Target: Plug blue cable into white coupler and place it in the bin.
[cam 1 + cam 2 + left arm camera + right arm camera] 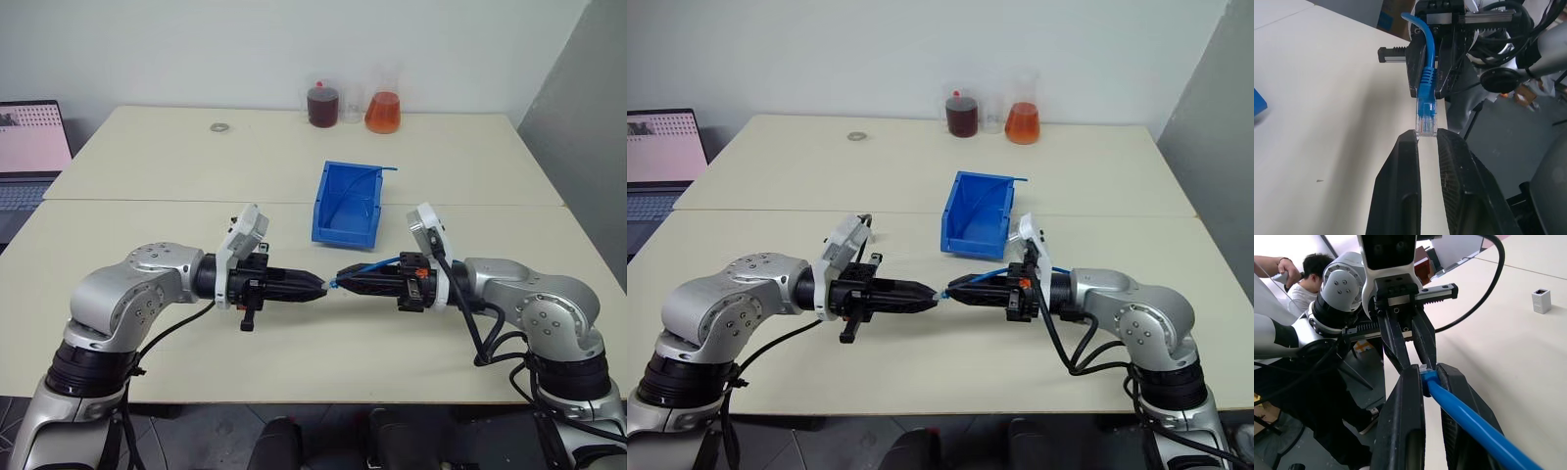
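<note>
My two grippers meet tip to tip above the near table, in front of the bin [348, 204]. The right gripper [340, 282] is shut on the blue cable [1427, 73] just behind its clear plug. The cord arcs back over the right wrist. The left gripper [1426, 134] has its fingertips closed on the very end of the plug, a narrow gap showing behind them. The white coupler [1541, 300] stands by itself on the tabletop, apart from both grippers. The bin is bright blue, and its low lip faces me.
A dark-red flask [323, 103] and an orange flask [383, 111] stand at the far table edge. A grey ring [218, 126] lies at the far left. An open laptop [29, 147] sits at the left. A person [1308, 274] is beside the table.
</note>
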Controlling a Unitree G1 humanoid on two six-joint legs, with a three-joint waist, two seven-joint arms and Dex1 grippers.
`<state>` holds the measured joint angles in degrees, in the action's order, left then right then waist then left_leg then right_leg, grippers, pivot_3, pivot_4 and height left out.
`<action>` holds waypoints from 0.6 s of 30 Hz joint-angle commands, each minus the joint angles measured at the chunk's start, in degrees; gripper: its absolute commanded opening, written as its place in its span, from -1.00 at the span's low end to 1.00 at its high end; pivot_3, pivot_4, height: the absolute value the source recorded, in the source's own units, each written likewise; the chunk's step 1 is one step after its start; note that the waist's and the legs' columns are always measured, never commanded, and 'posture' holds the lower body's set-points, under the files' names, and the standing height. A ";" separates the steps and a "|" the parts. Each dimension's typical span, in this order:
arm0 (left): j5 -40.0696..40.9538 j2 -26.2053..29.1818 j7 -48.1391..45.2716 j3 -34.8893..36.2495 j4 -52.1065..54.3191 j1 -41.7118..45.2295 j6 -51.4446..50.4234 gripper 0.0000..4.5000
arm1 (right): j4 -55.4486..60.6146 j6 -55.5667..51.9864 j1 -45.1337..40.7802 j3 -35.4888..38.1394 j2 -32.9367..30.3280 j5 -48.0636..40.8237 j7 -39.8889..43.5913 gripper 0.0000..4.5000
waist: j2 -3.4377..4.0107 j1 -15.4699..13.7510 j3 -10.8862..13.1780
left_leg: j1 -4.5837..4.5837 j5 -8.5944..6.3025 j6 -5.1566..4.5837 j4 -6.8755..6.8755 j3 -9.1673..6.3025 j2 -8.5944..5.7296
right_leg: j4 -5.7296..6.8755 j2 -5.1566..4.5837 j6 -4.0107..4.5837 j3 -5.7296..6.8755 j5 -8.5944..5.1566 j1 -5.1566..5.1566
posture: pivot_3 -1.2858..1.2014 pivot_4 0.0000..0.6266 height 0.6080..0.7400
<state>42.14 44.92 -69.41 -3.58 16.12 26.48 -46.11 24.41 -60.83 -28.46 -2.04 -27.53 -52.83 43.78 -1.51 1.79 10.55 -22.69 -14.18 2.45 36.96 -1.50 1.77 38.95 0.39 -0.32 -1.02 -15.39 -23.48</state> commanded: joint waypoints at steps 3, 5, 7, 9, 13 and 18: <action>-3.09 0.44 -0.01 -0.92 2.14 -0.50 3.74 -0.10 | 0.22 2.16 -0.12 0.14 -1.00 0.53 0.67 -0.94 | 0.00 -0.02 0.00 | -0.03 0.00 0.00 0.00 -0.02 0.00 | 0.00 0.00 0.00 0.01 0.00 -0.01 | 0.03 -0.52 1.00; -3.67 0.92 0.31 -0.98 2.73 -0.92 3.75 0.06 | 0.21 2.98 0.14 -0.21 -1.37 1.39 0.81 -0.94 | 0.00 -0.03 0.00 | -0.05 0.00 0.00 0.01 -0.02 0.00 | 0.00 0.00 0.00 0.02 0.00 -0.02 | 0.03 -0.52 1.00; -5.13 2.28 0.84 -0.67 3.68 -2.57 4.39 0.26 | 0.10 4.35 0.48 -0.82 -2.05 3.02 1.12 -0.94 | 0.00 0.01 0.00 | -0.04 0.00 0.00 0.00 -0.02 0.00 | 0.00 0.00 0.00 0.02 0.00 -0.02 | 0.03 -0.52 1.00; -5.31 2.38 3.75 1.47 4.51 -4.93 3.48 0.42 | -0.20 5.80 1.02 -1.16 -2.73 4.68 1.39 -0.94 | 0.00 0.11 0.00 | -0.04 0.00 0.00 -0.01 0.01 0.00 | 0.00 0.00 0.00 -0.01 0.00 -0.04 | 0.03 -0.52 1.00; -7.66 0.07 14.07 7.46 4.74 -11.29 4.13 0.75 | -0.77 8.25 2.59 -1.17 -4.18 7.13 1.93 -0.94 | 0.00 -0.02 0.00 | -0.06 0.00 0.00 -0.01 -0.01 0.03 | -0.02 -0.01 0.00 0.00 0.00 -0.08 | 0.03 -0.52 1.00; -18.60 -9.70 37.60 13.57 0.63 -15.82 8.24 1.00 | -1.47 10.44 4.22 -0.86 -4.75 9.11 2.00 -0.94 | 0.00 -0.14 0.00 | -0.08 0.00 0.00 0.01 -0.03 0.02 | -0.01 -0.06 0.00 0.02 0.00 -0.06 | 0.03 -0.52 1.00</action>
<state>28.43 37.53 -41.85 6.56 18.56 10.37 -40.12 22.16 -52.13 -24.22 -3.61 -32.11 -43.93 45.15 -1.52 1.65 10.55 -22.74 -14.18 2.45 36.97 -1.54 1.79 38.93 0.32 -0.34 -1.01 -15.38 -23.52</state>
